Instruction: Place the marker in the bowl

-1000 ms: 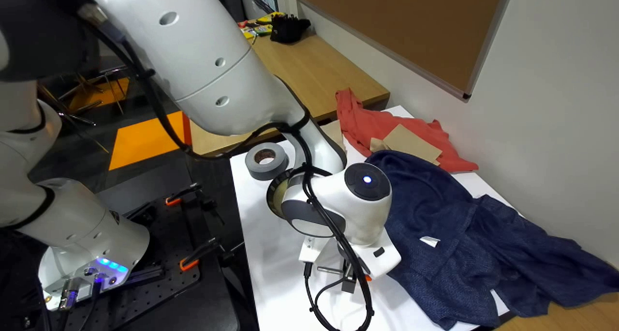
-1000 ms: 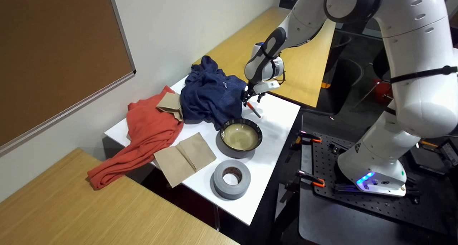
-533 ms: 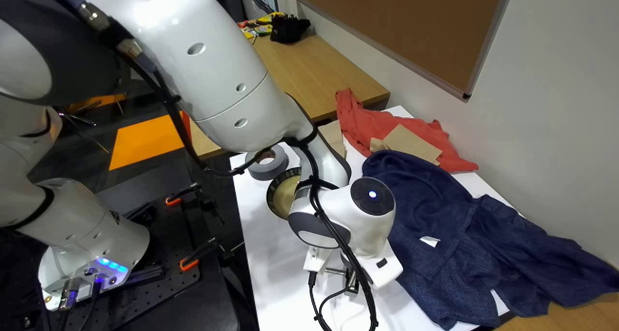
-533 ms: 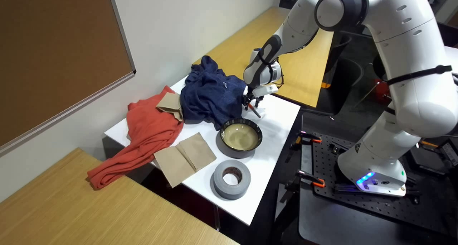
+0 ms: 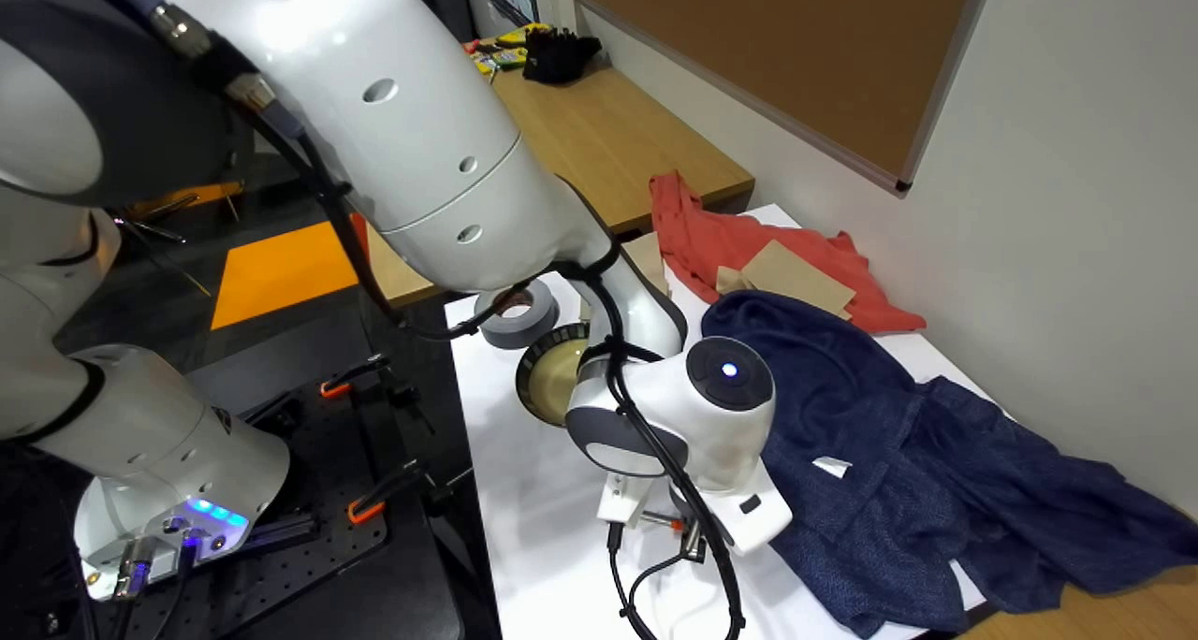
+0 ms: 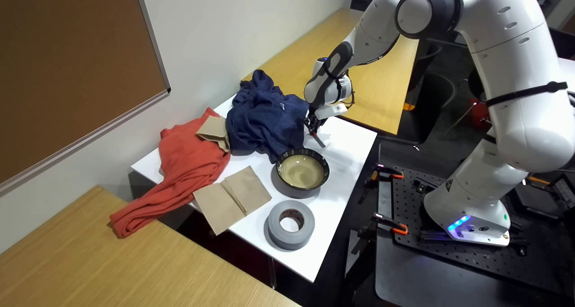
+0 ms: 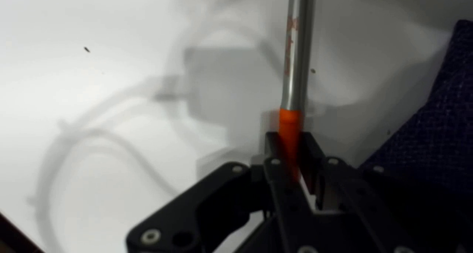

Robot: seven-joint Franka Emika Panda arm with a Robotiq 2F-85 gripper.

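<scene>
Marker (image 7: 294, 79): on or just above the white table (image 6: 346, 163); which, cannot be told.
Gripper (image 7: 289, 142): clamped on the marker's orange end (image 7: 290, 125).
Silver barrel (image 7: 299, 47): projects past the grip; held at one end only, it may pivot.
Bowl (image 6: 303, 171): near the free end, marker not yet inside; too low a carry could strike its rim.
Navy cloth (image 6: 268, 116): just beside the gripper; could be snagged.

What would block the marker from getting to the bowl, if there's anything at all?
Nothing that I can see. The gripper grips the marker by its orange end, and in an exterior view only white table shows between marker and bowl. The blue cloth lies off to the side.
</scene>
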